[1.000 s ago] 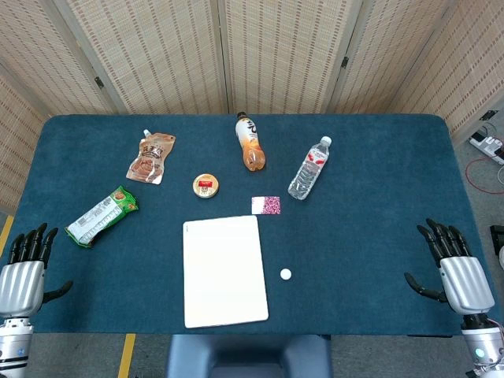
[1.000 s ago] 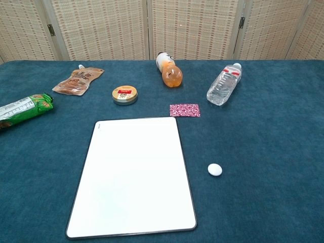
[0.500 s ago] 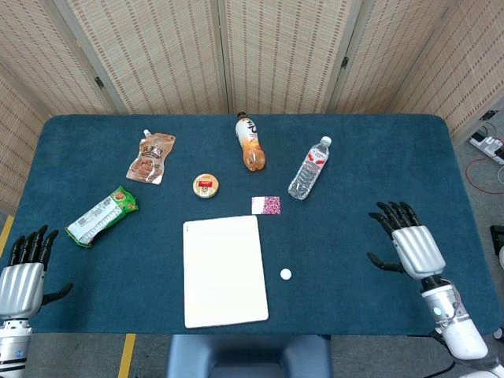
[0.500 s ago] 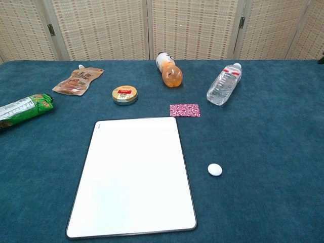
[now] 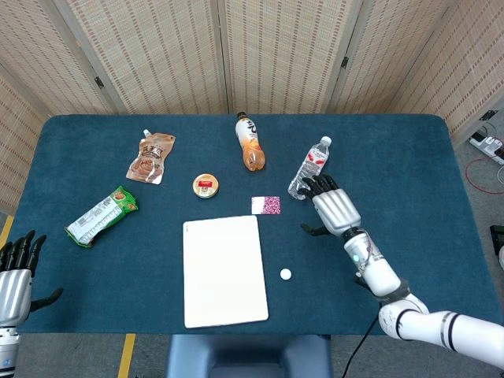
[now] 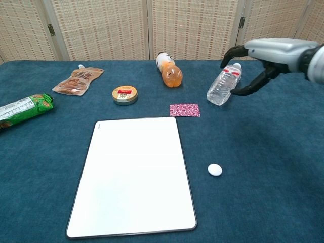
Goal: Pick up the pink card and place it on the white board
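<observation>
The dark blue cloth-covered worktop [image 5: 409,173] carried all items and stood before woven beige folding screens [image 5: 276,47]. The flat white rectangular board with a thin dark rim [image 5: 224,270] lay near the front edge, its long side running away from the robot.

The right hand [image 5: 332,206] hovered above the worktop, palm down, its dark fingers [image 6: 230,52] spread and slightly curled with nothing between them; in the head view it overlapped the lower end of the clear plastic water bottle with a white cap and red label [image 5: 311,164], which lay on its side. The left hand [image 5: 14,272] sat at the front left corner, fingers apart and holding nothing.

The remaining items lay across the worktop:

- An orange drink bottle [image 5: 250,142], on its side at the rear centre.
- A green and white snack packet [image 5: 101,216], at the left.
- A brown spouted pouch [image 5: 151,157], behind the snack packet.
- A round gold tin with a red label [image 5: 205,186], between the pouch and the card.

The small rectangular pink card [image 5: 265,205] bore a fine pink-and-white speckled pattern. It lay flat on the cloth just beyond the board's far right corner, apart from the board and left of the right hand. A small white oval pebble-like object [image 5: 285,274] rested right of the board.
</observation>
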